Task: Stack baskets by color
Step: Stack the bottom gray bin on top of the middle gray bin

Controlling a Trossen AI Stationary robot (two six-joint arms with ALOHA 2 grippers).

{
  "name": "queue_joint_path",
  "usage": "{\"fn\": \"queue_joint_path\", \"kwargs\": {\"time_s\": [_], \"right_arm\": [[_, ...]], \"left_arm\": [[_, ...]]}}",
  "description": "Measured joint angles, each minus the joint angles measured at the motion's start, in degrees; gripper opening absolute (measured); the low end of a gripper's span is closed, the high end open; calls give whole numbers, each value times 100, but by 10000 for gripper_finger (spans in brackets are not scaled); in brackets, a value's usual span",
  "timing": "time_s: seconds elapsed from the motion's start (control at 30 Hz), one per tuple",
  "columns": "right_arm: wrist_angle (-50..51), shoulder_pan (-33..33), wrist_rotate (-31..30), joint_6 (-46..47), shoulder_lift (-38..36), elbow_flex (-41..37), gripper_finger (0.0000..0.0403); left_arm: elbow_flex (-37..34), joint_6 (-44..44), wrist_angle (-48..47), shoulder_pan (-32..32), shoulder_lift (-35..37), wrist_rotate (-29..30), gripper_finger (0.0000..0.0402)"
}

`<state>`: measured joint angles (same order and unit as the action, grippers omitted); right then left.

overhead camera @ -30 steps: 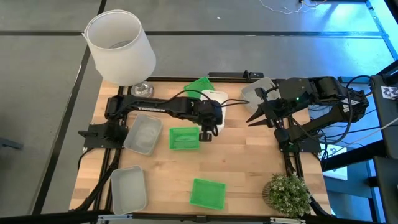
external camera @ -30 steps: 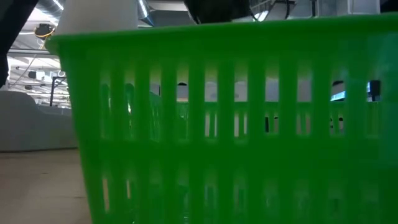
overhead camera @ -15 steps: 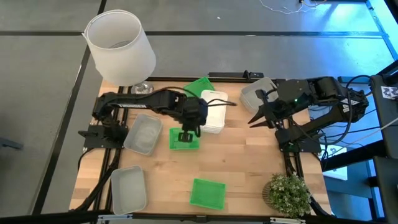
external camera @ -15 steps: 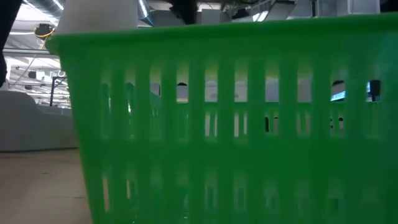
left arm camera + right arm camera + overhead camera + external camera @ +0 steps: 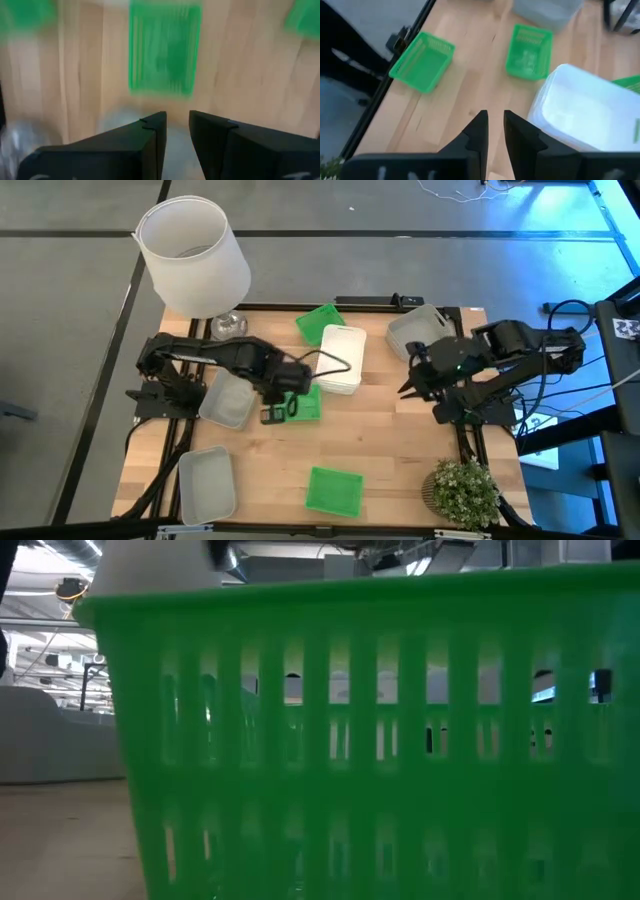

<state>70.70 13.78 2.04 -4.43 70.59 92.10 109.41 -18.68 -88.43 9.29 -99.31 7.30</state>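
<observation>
Left gripper point(image 5: 277, 412) has retreated off the white basket stack | jaws nearly closed, empty | step: whites stacked | next: go to grey baskets.

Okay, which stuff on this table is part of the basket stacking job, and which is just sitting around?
Job:
green baskets
white basket stack
grey baskets

Lying about:
lampshade
potted plant

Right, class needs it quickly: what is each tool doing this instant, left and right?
Left tool: open by a narrow gap, holding nothing.
Right tool: open by a narrow gap, holding nothing.
</observation>
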Motion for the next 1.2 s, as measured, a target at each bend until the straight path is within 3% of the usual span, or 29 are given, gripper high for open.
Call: {"fn": "queue_joint_path", "kwargs": {"time_s": [0.13, 0.27, 0.8, 1.2], "right_arm": [[-104, 42, 0, 165, 11, -241, 61], [-300, 42, 2, 249, 24, -345, 61], [-871, 42, 2, 267, 31, -345, 62], [-1014, 42, 4, 247, 31, -345, 61]], "left_arm": [[-99, -1247, -115, 307, 53, -95, 74], [-284, -1795, -189, 723, 175, -268, 74], [-1915, -2725, -147, 2737, 385, -706, 74], [-2855, -3381, 328, 4056, 377, -487, 74]]}}
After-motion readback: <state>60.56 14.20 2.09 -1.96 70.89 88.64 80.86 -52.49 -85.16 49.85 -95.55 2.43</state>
